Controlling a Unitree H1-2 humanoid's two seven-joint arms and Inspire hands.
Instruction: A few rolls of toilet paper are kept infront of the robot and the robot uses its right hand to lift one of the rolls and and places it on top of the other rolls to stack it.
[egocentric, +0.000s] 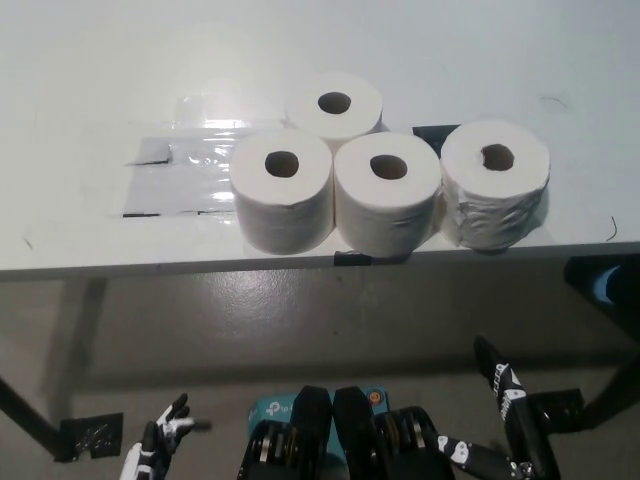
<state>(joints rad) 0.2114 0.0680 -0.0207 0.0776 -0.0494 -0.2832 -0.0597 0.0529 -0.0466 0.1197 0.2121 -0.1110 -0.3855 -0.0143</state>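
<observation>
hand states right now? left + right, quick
Left hand: low at the picture's lower left, open, holding nothing.
Right hand: low at the lower right, holding nothing; it is open.

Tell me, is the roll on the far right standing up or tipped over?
Standing up: the rightmost roll has its hole facing up.

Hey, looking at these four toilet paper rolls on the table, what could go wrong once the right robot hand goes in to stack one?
1. The three front rolls stand near the table edge; a nudge might tip the rightmost roll off.
2. The middle roll, left roll and back roll sit tightly together, so grabbing one could push its neighbours.
3. The right robot hand is low, about level with the table top, and may clip the edge rising. The left robot hand rests low too.
</observation>
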